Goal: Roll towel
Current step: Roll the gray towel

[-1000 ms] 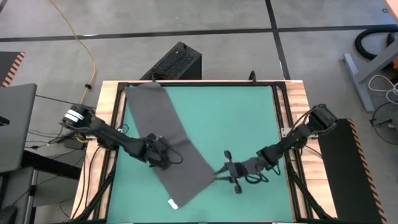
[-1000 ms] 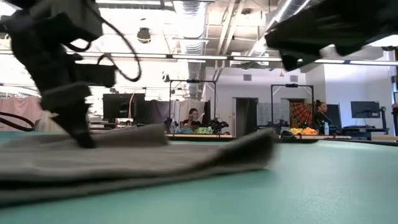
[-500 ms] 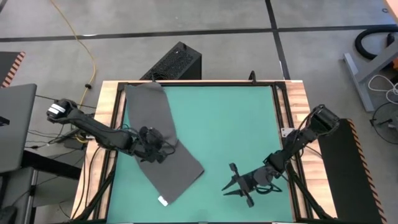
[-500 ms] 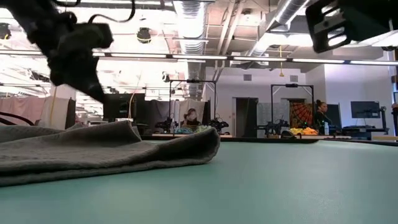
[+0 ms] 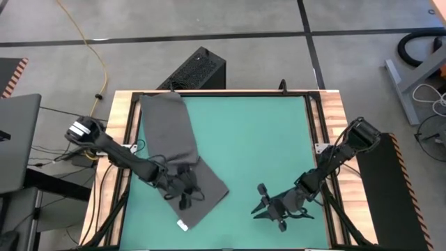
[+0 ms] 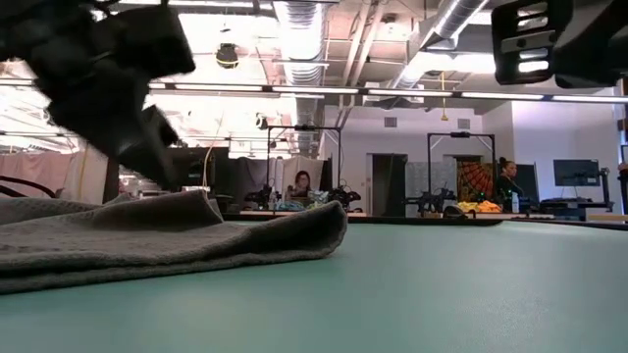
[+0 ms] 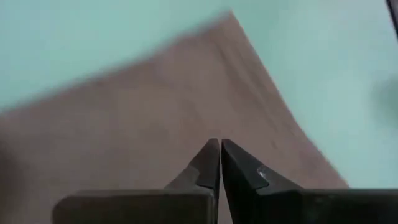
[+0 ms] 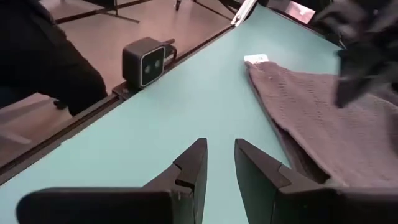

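The dark grey towel lies flat on the green mat, slanting from the far left corner toward the near middle. Its white tag sticks out at the near end. The towel also shows in the low view and the right wrist view. My left gripper is shut over the towel's near half. My right gripper is open and empty over bare mat, to the right of the towel's near end. My left gripper points its shut fingers down at the towel's near half. They hang just above the cloth.
A small black camera block stands at the table's near edge, beyond the right gripper. The mat's right half is bare. A black frame borders the mat. A black box stands on the floor beyond the far edge.
My right gripper has drawn away from the towel's near right edge, toward the near edge. The towel's near end has shifted toward the left and settled flat. My left gripper went a little toward the far left, then along the towel toward the near edge.
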`<state>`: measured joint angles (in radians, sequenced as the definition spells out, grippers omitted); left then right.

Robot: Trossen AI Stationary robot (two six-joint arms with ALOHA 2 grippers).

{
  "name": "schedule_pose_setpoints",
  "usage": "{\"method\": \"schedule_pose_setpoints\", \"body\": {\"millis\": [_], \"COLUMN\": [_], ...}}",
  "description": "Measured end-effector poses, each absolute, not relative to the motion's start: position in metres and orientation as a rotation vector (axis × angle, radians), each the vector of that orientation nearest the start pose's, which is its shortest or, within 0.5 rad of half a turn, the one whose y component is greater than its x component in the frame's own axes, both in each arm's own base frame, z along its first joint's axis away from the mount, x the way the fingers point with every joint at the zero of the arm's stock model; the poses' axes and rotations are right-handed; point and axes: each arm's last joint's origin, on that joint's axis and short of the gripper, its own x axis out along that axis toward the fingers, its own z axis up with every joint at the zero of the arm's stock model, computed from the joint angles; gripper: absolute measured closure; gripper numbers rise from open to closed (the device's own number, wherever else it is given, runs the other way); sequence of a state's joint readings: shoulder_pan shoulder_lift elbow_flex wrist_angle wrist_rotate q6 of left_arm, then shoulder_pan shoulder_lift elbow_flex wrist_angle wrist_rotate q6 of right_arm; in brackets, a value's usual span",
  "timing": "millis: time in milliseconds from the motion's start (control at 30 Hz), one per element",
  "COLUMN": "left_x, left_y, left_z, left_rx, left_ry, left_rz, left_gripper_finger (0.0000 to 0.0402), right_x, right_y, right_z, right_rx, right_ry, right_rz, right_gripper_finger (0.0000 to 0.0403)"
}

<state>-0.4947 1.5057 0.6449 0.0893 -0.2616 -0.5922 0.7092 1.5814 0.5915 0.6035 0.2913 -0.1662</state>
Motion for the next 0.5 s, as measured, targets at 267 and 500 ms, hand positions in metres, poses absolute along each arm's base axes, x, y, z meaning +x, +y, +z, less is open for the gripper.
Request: {"method": "schedule_pose_setpoints", "body": {"millis": [267, 500], "left_x": [0.249, 0.244], "left_y": [-0.149, -0.165], "left_z": [0.14, 0.12], "left_rx": [-0.308, -0.355], "left_ry": [0.739, 0.816], "left_rz": [-0.116, -0.138], "left_gripper_finger": [0.0321, 0.0295], "right_x": [0.253, 0.291], "right_y": [0.164, 0.12], "right_z": [0.161, 0.177], "right_rx": [-0.532, -0.557], "right_ry": [0.332, 0.325], "right_rz": [0.354, 0.278], "right_gripper_finger": [0.0296, 0.0296]}}
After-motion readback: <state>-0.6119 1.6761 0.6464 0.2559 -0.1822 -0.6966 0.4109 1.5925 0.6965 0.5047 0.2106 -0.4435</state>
